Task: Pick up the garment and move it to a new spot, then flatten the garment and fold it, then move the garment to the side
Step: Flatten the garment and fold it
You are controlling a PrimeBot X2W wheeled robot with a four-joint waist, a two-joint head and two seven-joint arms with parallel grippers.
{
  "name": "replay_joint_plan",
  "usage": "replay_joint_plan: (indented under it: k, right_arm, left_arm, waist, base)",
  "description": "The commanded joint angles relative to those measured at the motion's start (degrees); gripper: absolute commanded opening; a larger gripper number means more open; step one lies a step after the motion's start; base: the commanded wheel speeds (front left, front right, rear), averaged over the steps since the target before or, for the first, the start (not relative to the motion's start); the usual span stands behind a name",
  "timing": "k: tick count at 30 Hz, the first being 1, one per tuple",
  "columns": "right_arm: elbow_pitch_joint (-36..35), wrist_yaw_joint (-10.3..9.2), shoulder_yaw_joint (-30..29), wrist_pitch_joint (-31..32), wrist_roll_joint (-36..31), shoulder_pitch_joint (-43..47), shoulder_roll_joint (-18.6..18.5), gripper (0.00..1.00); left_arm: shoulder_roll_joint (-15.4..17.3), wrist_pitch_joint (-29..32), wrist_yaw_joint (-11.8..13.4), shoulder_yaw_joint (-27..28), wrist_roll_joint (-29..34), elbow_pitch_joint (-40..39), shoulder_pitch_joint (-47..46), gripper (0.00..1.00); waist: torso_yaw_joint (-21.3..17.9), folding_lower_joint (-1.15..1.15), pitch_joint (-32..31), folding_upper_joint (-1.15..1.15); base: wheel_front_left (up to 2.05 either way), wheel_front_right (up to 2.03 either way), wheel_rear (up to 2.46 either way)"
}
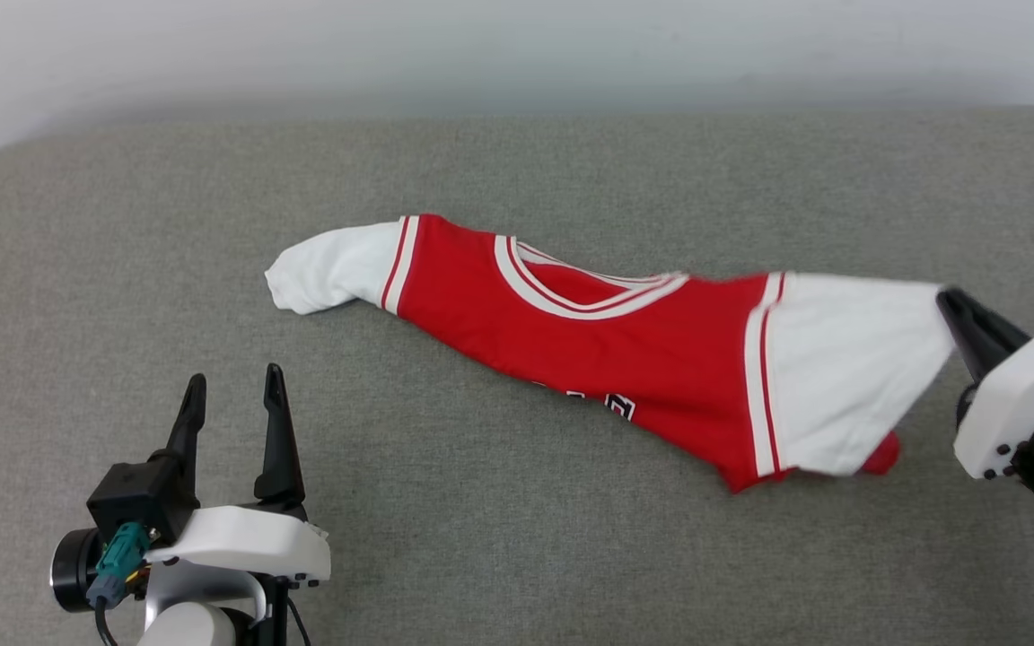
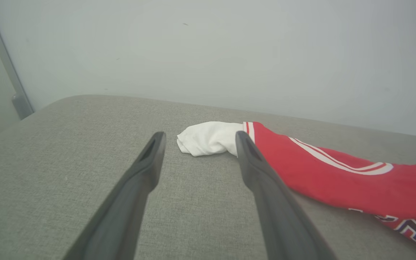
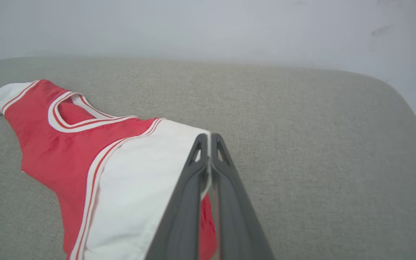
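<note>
R gripper (image 1: 950, 305) is clamped on the shirt (image 1: 589, 350). In the R wrist view its fingers meet w/ the white edge of the right sleeve (image 1: 840, 377) pinched btw them. L gripper (image 1: 235, 377) is wide apart, holding nothing, near-left over the grey pad (image 1: 122, 224) and clear of the cloth.

Shirt lies mid-pad, pulled into a long band. Long axis runs left–right, coming nearer toward the right end. Collar (image 1: 571, 287) sits on the far side. Lettering (image 1: 616, 405) is tucked along the near edge, mostly hidden. Right sleeve looks taut from the grip. Left sleeve (image 1: 328, 274) is bunched on the pad.

What matters for you: the free end, the left sleeve, lies far and a touch right of the L gripper. In the L wrist view it's ahead btw the fingertips, near but apart. L arm is clearly the closer one.

My read: you're in the pick-and-move step, flatten/fold not begun. Next prob. needs R to let go & regrip the shirt alone, while L stays open and empty. Risk: a one-end drag ropes the shirt more.
</note>
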Motion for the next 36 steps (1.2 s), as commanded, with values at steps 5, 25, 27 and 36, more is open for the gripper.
replay_joint_plan:
  k: [5, 25, 27, 36]
  right_arm:
    - [-11.08, -0.05, 6.81, 1.29, -2.66, 2.69, 0.41, 0.00]
    - [-14.23, -0.05, 24.38, 0.93, 4.86, 28.25, 6.85, 1.00]
    - [-16.48, -0.05, 23.22, -2.94, 4.05, 27.54, 7.28, 1.00]
    - [-16.86, -0.05, 9.66, -9.78, 1.36, 23.53, 10.37, 1.00]
  left_arm:
    - [0.26, -0.29, -0.10, -0.04, -0.09, 0.25, 1.18, 1.00]
    - [1.11, 1.36, 0.13, -1.05, -0.67, 0.26, 2.19, 1.00]
    - [1.16, 1.39, 0.38, -0.98, -0.75, 0.26, 2.40, 1.00]
    - [1.01, 1.23, 0.77, -0.93, -0.87, 0.20, 2.42, 1.00]
  waist:
    - [-1.10, -0.01, -2.24, 0.00]
    - [-1.15, -0.01, -3.36, 0.00]
    - [-1.30, -0.01, -3.51, 0.00]
    - [-0.89, -0.01, -3.87, 0.00]
  base:
    - [0.00, 0.00, 0.00]
    - [0.00, 0.00, 0.00]
    - [0.00, 0.00, 0.00]
    - [0.00, 0.00, 0.00]
